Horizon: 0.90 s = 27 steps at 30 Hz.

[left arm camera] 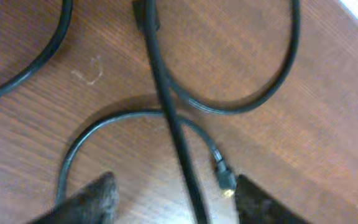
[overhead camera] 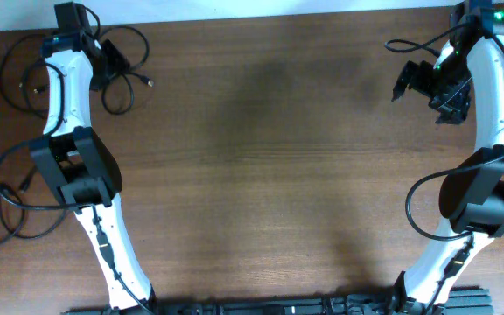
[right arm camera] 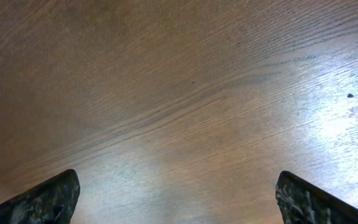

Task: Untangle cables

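Brown wooden table point(overhead camera: 261, 157), seen from above. Black cables point(overhead camera: 143, 80) lie in loose loops at its far left corner. My left gripper point(left arm camera: 173, 199) hangs over them, fingers spread wide, one of them running between. My right gripper point(right arm camera: 179, 202), also spread wide, hovers over bare wood.

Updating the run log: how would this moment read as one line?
left gripper: open, low over cables, one cord between its jaws | right gripper: open over table | cables: loose loops, ungrasped
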### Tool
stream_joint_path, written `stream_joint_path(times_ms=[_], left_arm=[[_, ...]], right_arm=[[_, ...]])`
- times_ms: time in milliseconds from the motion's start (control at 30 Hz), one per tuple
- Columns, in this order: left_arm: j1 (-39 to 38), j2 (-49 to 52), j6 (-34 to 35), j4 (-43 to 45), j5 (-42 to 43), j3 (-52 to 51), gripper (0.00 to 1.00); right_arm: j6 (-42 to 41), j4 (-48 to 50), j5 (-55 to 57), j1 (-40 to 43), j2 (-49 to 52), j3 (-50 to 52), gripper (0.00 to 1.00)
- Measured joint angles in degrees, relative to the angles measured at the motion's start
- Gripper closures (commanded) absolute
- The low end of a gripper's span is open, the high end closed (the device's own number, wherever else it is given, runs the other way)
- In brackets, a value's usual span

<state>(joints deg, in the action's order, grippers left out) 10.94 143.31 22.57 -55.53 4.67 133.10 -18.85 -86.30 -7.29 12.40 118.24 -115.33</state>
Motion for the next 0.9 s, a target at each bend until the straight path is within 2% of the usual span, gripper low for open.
stream_joint_path(times_ms=[100, 167, 200, 267, 367, 467, 533, 600, 667, 700, 833, 900], left_arm=[[0.0, 0.0, -2.0, -0.7, -0.6, 0.0, 0.36], [0.0, 0.0, -2.5, -0.9, -0.6, 0.0, 0.42], [0.0, 0.0, -2.8, -0.9, -0.6, 0.0, 0.41], [0.0, 0.0, -3.5, -1.0, -0.6, 0.0, 0.35], [0.0, 0.0, -4.5, -2.3, -0.6, 0.5, 0.34], [0.0, -1.3, -4.8, -3.5, -0.6, 2.2, 0.25], [0.0, -4.3, -4.9, -4.1, 0.0, 3.0, 0.19], [0.0, -9.5, -5.0, -4.3, 1.5, 3.8, 0.18], [0.0, -14.6, -5.0, -5.7, 3.4, 4.1, 0.09], [0.0, -18.0, -5.2, -7.0, 4.5, 4.6, 0.02], [0.0, -31.2, -5.2, -17.6, 7.6, 6.5, 0.01], [0.0, -34.4, -5.2, -20.7, 7.6, 6.7, 0.01]], right_arm=[[0.0, 0.0, 0.0, 0.0, 0.0, 0.0, 0.02], [0.0, 0.0, 0.0, 0.0, 0.0, 0.0, 0.02], [0.0, 0.0, 0.0, 0.0, 0.0, 0.0, 0.02], [0.0, 0.0, 0.0, 0.0, 0.0, 0.0, 0.02], [0.0, 0.0, 0.0, 0.0, 0.0, 0.0, 0.02], [0.0, 0.0, 0.0, 0.0, 0.0, 0.0, 0.02], [0.0, 0.0, 0.0, 0.0, 0.0, 0.0, 0.02], [0.0, 0.0, 0.0, 0.0, 0.0, 0.0, 0.02], [0.0, 0.0, 0.0, 0.0, 0.0, 0.0, 0.02], [0.0, 0.0, 0.0, 0.0, 0.0, 0.0, 0.02], [0.0, 0.0, 0.0, 0.0, 0.0, 0.0, 0.02], [0.0, 0.0, 0.0, 0.0, 0.0, 0.0, 0.02]])
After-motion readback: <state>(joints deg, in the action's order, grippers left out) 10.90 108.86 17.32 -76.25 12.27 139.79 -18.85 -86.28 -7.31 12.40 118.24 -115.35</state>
